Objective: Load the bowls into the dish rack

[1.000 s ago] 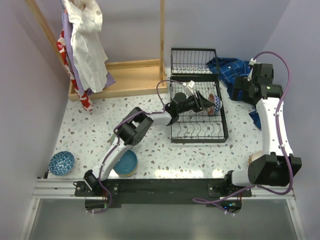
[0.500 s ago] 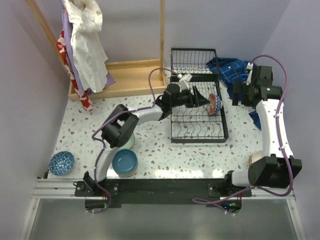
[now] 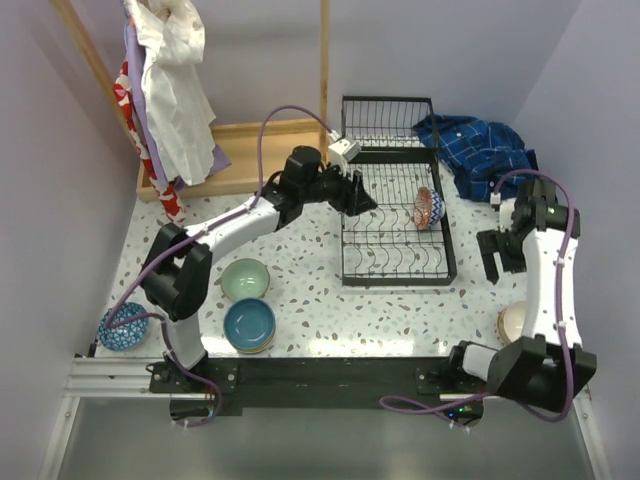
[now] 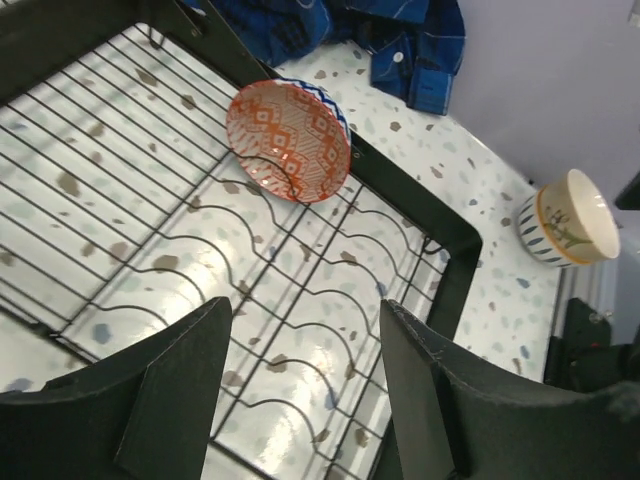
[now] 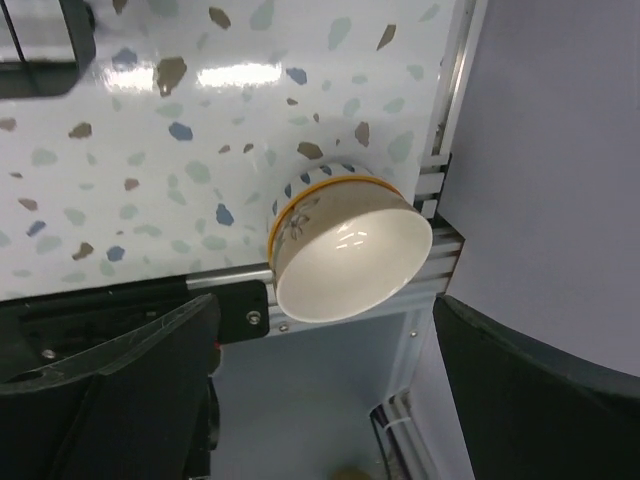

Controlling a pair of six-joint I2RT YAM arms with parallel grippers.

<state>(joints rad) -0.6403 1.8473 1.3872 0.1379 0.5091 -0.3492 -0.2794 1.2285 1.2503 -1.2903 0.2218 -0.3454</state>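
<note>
- My left claw [image 4: 305,400] is spread wide with nothing in it, over the far left of the dish rack [image 3: 398,281].
- The red-orange bowl [image 4: 288,140] stands on its edge at the rack's right side, I think so the rack holds it up.
- My right claw [image 5: 320,400] is wide open too and empty, hanging above the beige bowl [image 5: 345,245] at the near right edge of the table [image 5: 150,150].
- I guess it is ready to grab that bowl.
- The green bowl [image 3: 245,278], teal bowl [image 3: 249,323] and speckled bowl [image 3: 122,327] wait near left.

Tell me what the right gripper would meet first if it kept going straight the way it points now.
Most likely the cream bowl, centred ahead of the right gripper in its wrist view, at the table's near edge. Depth is unclear, but nothing shows in between.
</note>
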